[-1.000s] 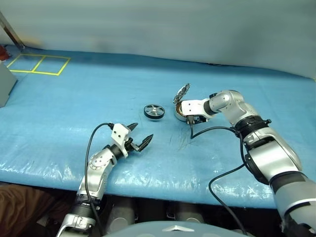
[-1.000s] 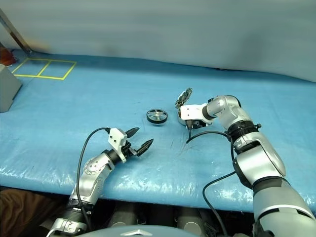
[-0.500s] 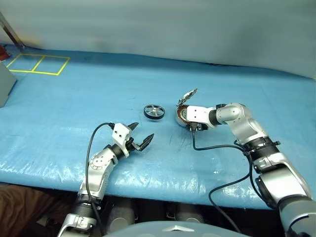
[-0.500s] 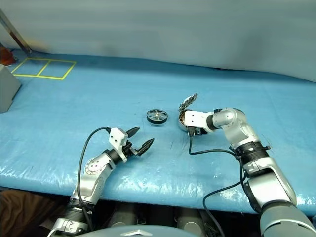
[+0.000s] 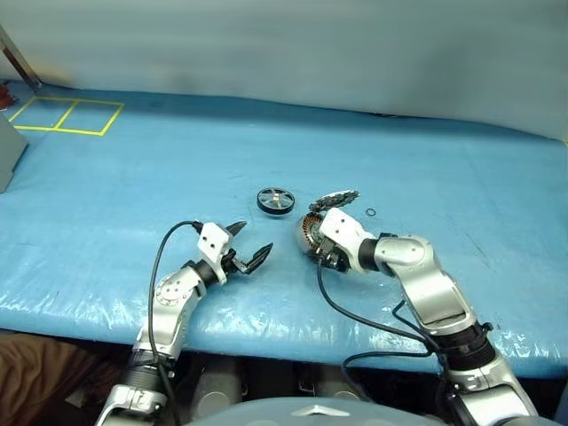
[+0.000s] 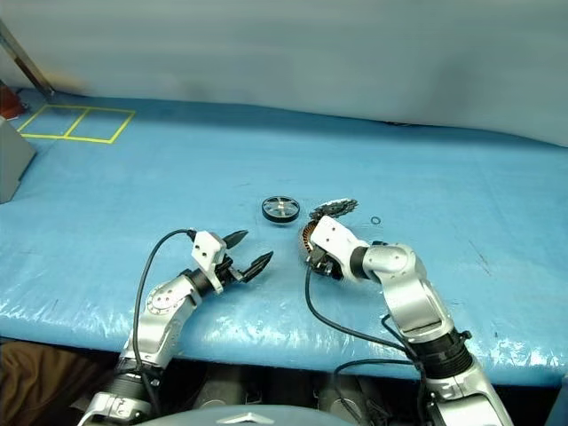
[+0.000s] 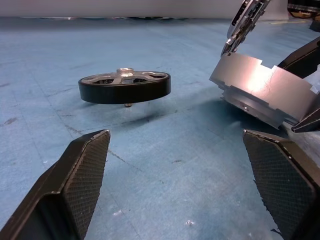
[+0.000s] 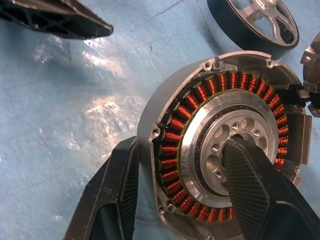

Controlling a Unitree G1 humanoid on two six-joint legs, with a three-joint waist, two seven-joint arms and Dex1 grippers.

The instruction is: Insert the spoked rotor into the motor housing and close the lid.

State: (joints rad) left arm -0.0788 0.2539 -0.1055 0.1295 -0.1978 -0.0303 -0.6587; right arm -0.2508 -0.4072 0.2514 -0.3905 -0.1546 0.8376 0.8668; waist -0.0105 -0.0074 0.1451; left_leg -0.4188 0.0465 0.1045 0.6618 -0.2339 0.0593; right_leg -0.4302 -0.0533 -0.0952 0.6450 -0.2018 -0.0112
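motor housing [image 8: 225,145]: silvery cup, copper-orange windings ringing a drilled hub, tilted off blue tabletop [image 5: 133,177], clamped by right gripper [image 8: 185,195], one finger outside the wall, one in the centre | lid [image 5: 335,197] hinged open at rim | spoked rotor [image 5: 275,199] flat just beyond | left gripper [image 5: 248,251] spread wide, empty, nearby

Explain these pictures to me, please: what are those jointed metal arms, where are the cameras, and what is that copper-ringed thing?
They are a humanoid robot's two arms. Two pictures look down from its head; the other two come from cameras on its wrists. On the blue table lies the spoked rotor, untouched. The right gripper clamps the wall of the motor housing, one finger outside, one inside its copper windings. The lid stands open from the housing's rim. The left gripper waits open, holding nothing.
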